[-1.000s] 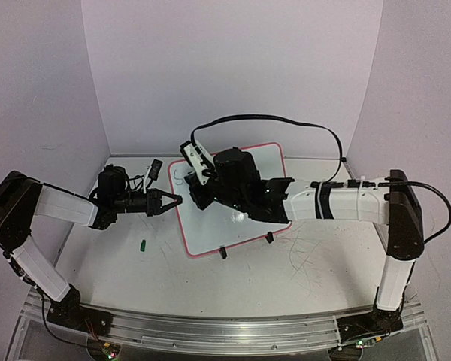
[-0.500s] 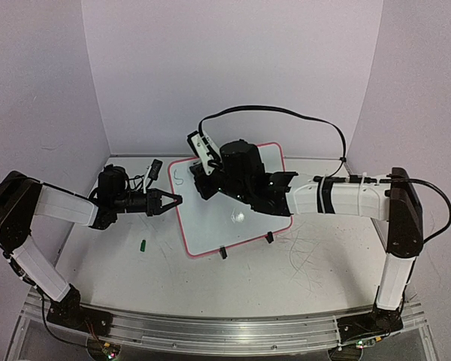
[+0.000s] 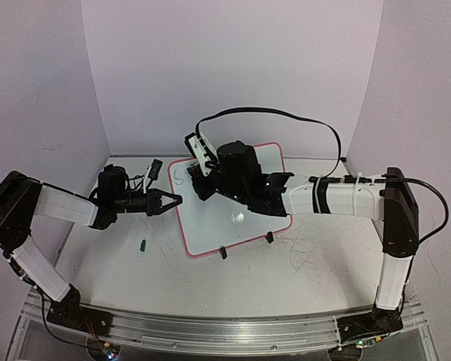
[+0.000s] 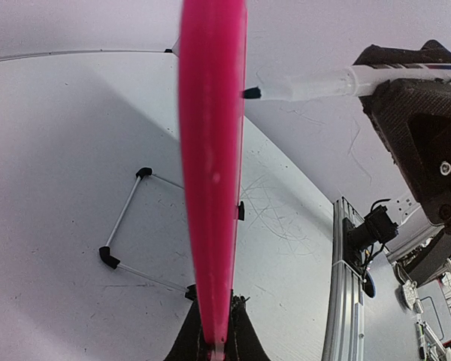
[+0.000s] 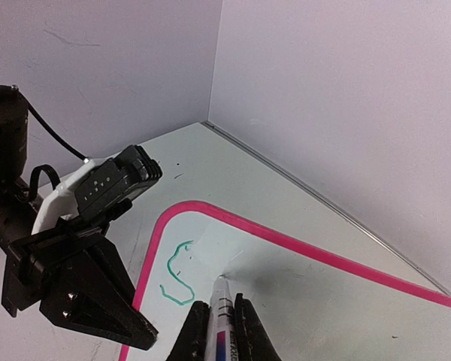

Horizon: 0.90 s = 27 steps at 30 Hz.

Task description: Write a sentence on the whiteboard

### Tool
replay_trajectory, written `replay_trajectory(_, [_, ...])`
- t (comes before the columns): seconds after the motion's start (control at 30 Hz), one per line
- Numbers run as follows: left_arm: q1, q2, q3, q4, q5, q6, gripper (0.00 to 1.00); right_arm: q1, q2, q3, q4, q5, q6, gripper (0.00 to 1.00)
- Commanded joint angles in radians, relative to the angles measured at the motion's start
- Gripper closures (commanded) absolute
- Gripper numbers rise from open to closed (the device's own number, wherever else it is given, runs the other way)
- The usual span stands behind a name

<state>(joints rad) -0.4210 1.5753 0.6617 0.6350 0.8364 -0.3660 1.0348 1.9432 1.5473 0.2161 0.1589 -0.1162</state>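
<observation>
My left hand (image 3: 171, 201) is pinched shut on the left edge of the white rectangular whiteboard (image 3: 237, 226) with the thin pink rim. It holds the board steady. The whiteboard stands tilted on its small black clip feet (image 3: 222, 253) in the middle of the scuffed white table (image 3: 316, 263), between my two arms.

My right hand (image 5: 219, 310) is closed tight on a thin white marker pen (image 5: 221, 293), tip down. The tip sits just right of the start of the green sentence (image 5: 179, 272), which is only a curly "S" so far. I cannot tell if the tip touches the board.

To write the next letter well, I think I should press softly and make small, slow strokes. I should stay close beside the "S" so the letters line up. The left hand should grip hard so the board does not wobble or slide. Most of the writing is not done yet.
</observation>
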Motion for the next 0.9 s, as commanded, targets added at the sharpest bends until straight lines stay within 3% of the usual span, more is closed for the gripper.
replay_trajectory(0.0, [-0.007, -0.015, 0.033, -0.02, -0.046, 0.059, 1.0, 0.001, 0.012, 0.053, 0.03, 0.007, -0.004, 1.0])
replay_trajectory(0.87, [-0.008, -0.011, 0.041, -0.025, -0.045, 0.061, 1.0, 0.003, 0.013, 0.007, 0.017, 0.034, 0.018, 1.0])
